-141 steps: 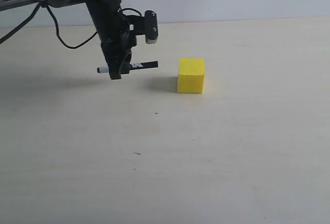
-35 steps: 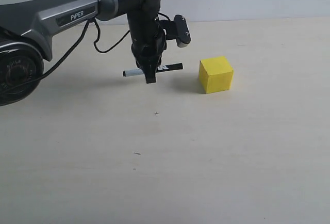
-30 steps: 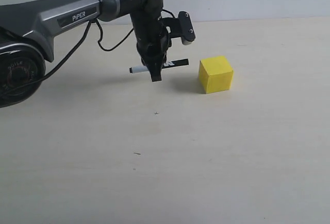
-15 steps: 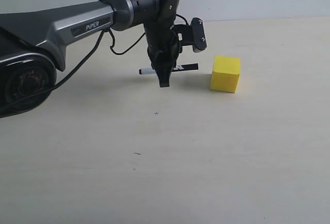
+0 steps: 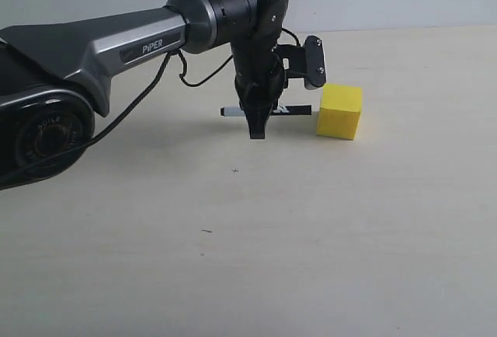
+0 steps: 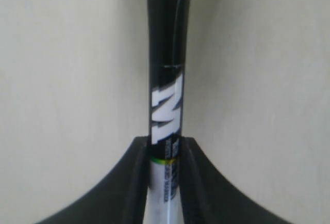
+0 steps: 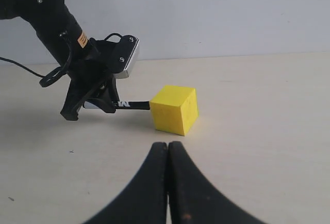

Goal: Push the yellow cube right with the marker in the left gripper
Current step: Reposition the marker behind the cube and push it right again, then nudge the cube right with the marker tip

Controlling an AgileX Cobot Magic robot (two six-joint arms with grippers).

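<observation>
- Where the left arm (image 5: 101,42) reaches in from the left over the table (image 5: 233,259), its grey link reads "PiPER" (image 5: 158,45) in white; a black cable (image 5: 144,92) loops beneath.
- Left gripper (image 5: 257,127) points down, jaws clamped on the marker (image 5: 295,109); marker lies level, white end left, black cap right.
- Cap bears a large white "M"-like letter (image 6: 166,110); finer print too blurred to read.
- Small camera (image 5: 313,63) sits just above the cap.
- Cap end is just short of the left face of the yellow cube (image 5: 339,112), which rests on the table.
- Right gripper (image 7: 167,146): fingers pressed together, empty, apart from the cube.
</observation>
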